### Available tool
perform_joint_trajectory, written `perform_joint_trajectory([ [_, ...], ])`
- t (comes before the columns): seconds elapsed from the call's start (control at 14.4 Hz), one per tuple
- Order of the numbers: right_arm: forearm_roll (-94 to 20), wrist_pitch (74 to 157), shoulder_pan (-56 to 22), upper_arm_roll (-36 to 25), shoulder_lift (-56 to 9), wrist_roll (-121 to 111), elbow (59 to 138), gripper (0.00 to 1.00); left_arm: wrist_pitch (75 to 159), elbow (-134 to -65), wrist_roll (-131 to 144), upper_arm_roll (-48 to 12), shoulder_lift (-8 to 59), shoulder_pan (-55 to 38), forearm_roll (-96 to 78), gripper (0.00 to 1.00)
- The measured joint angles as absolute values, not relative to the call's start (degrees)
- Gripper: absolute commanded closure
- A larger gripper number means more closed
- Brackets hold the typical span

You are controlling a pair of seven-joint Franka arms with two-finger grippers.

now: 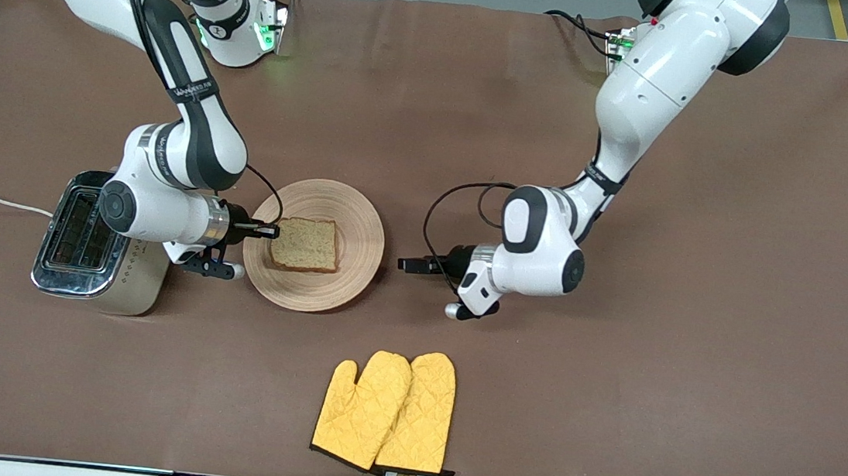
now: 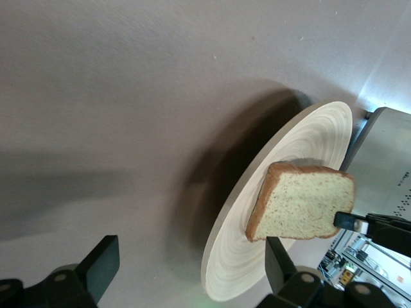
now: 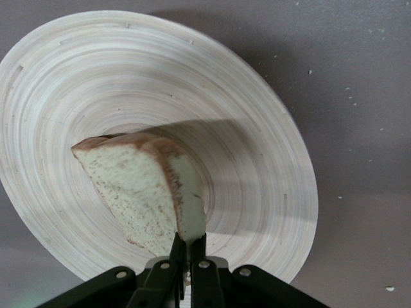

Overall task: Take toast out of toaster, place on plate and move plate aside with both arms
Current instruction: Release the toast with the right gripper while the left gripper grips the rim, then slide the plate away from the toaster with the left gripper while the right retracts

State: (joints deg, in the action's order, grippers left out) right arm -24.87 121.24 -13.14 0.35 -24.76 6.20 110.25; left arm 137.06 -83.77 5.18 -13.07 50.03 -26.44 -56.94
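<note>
The toast (image 1: 305, 244) is a brown speckled slice held by one edge in my right gripper (image 1: 273, 231), just over the middle of the round wooden plate (image 1: 310, 293). In the right wrist view the fingers (image 3: 183, 247) pinch the toast (image 3: 138, 186) over the plate (image 3: 257, 160). My left gripper (image 1: 410, 264) is open and empty, low over the table beside the plate's edge toward the left arm's end. In the left wrist view its open gripper (image 2: 189, 269) faces the plate (image 2: 257, 269) and the toast (image 2: 302, 202).
A silver toaster (image 1: 82, 236) stands beside the plate toward the right arm's end, under the right arm's wrist. A pair of yellow oven mitts (image 1: 388, 413) lies nearer to the front camera than the plate, at the table's edge.
</note>
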Motion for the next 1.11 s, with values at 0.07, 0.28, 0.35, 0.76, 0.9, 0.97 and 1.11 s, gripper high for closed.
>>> perform_joint_trajectory([
  [0.07, -24.87, 121.16, -13.14, -0.09, -24.76, 6.2, 110.26, 0.0, 138.05, -83.46, 5.18, -13.08, 50.32, -27.48, -57.0, 0.0],
  [0.28, -24.84, 119.72, -13.11, -3.56, -24.76, 5.1, 110.25, 0.0, 141.59, -81.6, 5.18, -13.1, 52.1, -30.51, -57.33, 0.01],
  [0.35, -24.84, 119.29, -13.05, -4.98, -24.74, 3.58, 110.17, 0.0, 142.97, -80.9, 5.18, -13.1, 52.95, -31.53, -57.77, 0.01],
  [0.76, -11.47, 107.26, -12.79, -12.12, -24.02, -0.51, 98.71, 0.0, 148.22, -77.99, 5.09, -13.11, 56.38, -35.84, -59.17, 0.85],
  [0.9, -7.26, 100.44, -11.96, -13.68, -23.51, -0.49, 90.06, 0.0, 148.6, -77.97, 4.39, -13.11, 56.44, -36.05, -59.18, 0.99],
  [0.97, -6.69, 96.39, -10.95, -14.05, -23.16, -0.48, 86.11, 0.0, 148.61, -77.97, 4.18, -13.08, 56.51, -36.03, -59.18, 1.0],
  [1.11, -6.14, 90.0, -8.56, -14.47, -22.49, -0.49, 80.04, 0.0, 148.61, -77.95, 3.11, -12.95, 56.67, -35.99, -59.19, 1.0],
])
